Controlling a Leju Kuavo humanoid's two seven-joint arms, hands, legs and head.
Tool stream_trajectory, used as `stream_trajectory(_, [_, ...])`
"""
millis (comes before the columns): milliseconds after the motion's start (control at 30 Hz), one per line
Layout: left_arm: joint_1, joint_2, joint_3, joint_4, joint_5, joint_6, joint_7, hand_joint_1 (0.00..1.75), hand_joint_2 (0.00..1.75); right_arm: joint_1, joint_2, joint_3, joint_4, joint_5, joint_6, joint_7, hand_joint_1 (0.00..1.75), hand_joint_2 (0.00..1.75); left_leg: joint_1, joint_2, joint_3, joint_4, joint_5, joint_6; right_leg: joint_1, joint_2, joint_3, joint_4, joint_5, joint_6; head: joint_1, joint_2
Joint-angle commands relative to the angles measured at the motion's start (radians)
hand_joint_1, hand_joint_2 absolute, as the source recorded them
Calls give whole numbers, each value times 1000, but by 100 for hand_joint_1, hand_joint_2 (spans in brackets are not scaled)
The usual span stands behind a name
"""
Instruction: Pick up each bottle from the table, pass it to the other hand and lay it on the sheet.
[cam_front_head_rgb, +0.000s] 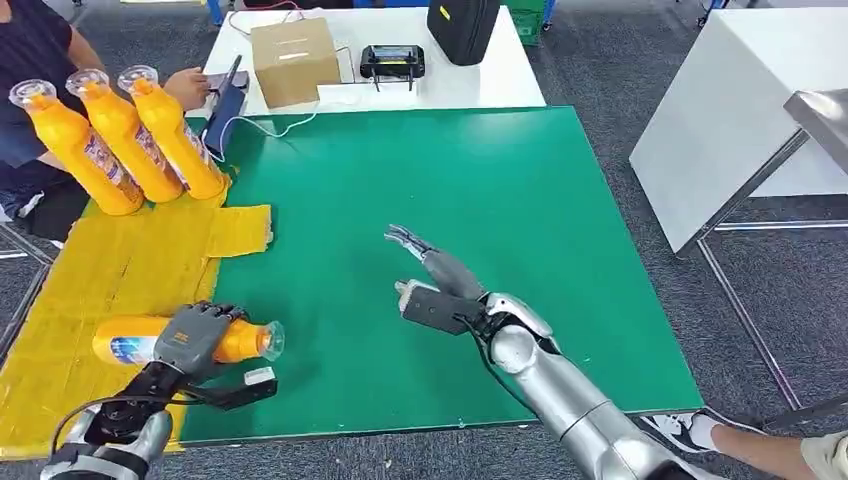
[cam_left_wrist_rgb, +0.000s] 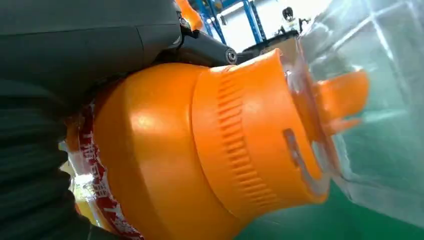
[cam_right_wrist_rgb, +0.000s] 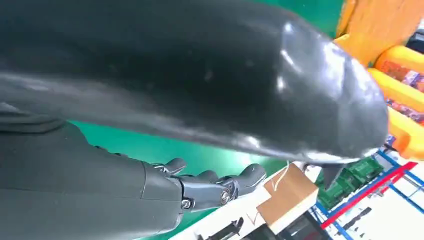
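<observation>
left hand (cam_front_head_rgb: 196, 337) grips lying bottle (cam_front_head_rgb: 243, 341); right hand (cam_front_head_rgb: 432, 288) empty, spread.

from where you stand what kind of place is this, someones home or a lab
Most likely a robotics lab or test workshop, not a home. A green mat covers the work table, a handheld controller and a cardboard box sit on a white table behind, and blue metal racking stands beyond.

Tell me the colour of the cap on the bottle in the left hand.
Clear, see-through cap over an orange nozzle, on the orange bottle; best seen in the left wrist view.
</observation>
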Motion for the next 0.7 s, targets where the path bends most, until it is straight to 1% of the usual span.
stream_trajectory(33, [-51, 120, -86, 238, 12, -26, -10, 0, 0, -79, 18, 44, 111, -17, 21, -19, 0, 0, 0, 2, 7, -1, -1, -1, -1, 11, 5, 0, 0, -2, 0, 0])
stream_trajectory(67, [-48, 113, -76, 239, 16, -7, -12, 0, 0, -80, 18, 46, 112, -18, 20, -19, 0, 0, 0, 2, 9, -2, -1, -1, -1, 13, 6, 0, 0, -3, -1, 0])
stream_trajectory(100, [-44, 114, -81, 238, 6, -1, -18, 0, 0, -82, 19, 49, 114, -21, 22, -19, 0, 0, 0, 2, 7, -1, -1, -1, -1, 10, 5, 0, 0, -2, 0, 0])
stream_trajectory(133, [-44, 114, -81, 238, 6, -1, -18, 0, 0, -82, 19, 49, 114, -21, 22, -19, 0, 0, 0, 2, 8, -1, -1, -1, -1, 11, 5, 0, 0, -2, 0, 0])
stream_trajectory(167, [-39, 113, -83, 232, -5, 11, -4, 0, 0, -82, 20, 50, 115, -21, 23, -19, 0, 0, 0, 1, 8, -2, 0, -1, -1, 8, 5, 0, 0, -2, 0, 0])
stream_trajectory(233, [-27, 103, -76, 219, -10, 15, 1, 0, 0, -83, 22, 55, 119, -22, 22, -20, 0, 0, 1, 1, 9, -2, -1, -2, 0, 14, 5, 0, 0, -3, 0, 0])
stream_trajectory(267, [-23, 101, -75, 213, -10, 18, 0, 0, 0, -84, 22, 57, 120, -22, 22, -20, 0, 0, 0, 1, 8, -2, 0, -2, -1, 7, 5, 0, 0, -2, 0, 0])
stream_trajectory(300, [-17, 95, -66, 204, 0, 22, -5, 0, 0, -84, 22, 60, 122, -24, 21, -20, 0, 0, 0, 0, 9, -2, 0, -2, -1, 9, 6, 0, 0, -2, 0, 0])
stream_trajectory(333, [-9, 95, -65, 190, -3, 38, -10, 0, 0, -84, 21, 62, 122, -25, 21, -20, 0, 0, 0, 1, 8, -2, 1, -2, -1, 7, 6, 1, 0, -2, 0, 0])
stream_trajectory(367, [-4, 94, -63, 182, -6, 45, -7, 0, 0, -84, 21, 62, 122, -25, 21, -21, 0, 0, 0, 1, 9, -2, 0, -2, -1, 11, 6, 0, 0, -2, 0, 0])
stream_trajectory(433, [17, 67, -38, 152, -26, 111, -2, 0, 0, -82, 21, 67, 120, -26, 18, -22, 0, 0, -1, 1, 8, -2, 1, -2, -1, 6, 6, 1, 0, -2, 0, 0])
stream_trajectory(467, [20, 64, -37, 145, -28, 110, 0, 0, 0, -81, 21, 68, 120, -26, 18, -22, 0, 0, -1, 0, 9, -2, 0, -2, -1, 9, 6, 1, -1, -2, 0, 0])
stream_trajectory(533, [20, 64, -37, 145, -28, 110, 0, 0, 0, -81, 21, 68, 120, -26, 18, -22, 0, 0, 0, 0, 8, -2, 1, -2, -1, 6, 6, 1, 0, -2, 0, 0])
stream_trajectory(567, [20, 64, -37, 145, -28, 110, 0, 0, 0, -81, 21, 68, 120, -26, 18, -22, 0, 0, 0, 0, 8, -1, 0, -2, -1, 9, 6, 1, -1, -2, 0, 0])
stream_trajectory(667, [20, 64, -37, 145, -28, 110, 0, 0, 0, -81, 21, 68, 120, -26, 18, -22, 0, 0, 0, -1, 7, -1, 1, -2, -1, 5, 5, 1, 0, -2, 0, 0])
stream_trajectory(700, [20, 59, -26, 143, -34, 131, 4, 0, 0, -81, 20, 69, 119, -26, 18, -22, 0, 0, 0, -1, 7, -1, 1, -2, -2, 5, 5, 1, 0, -2, 0, 0])
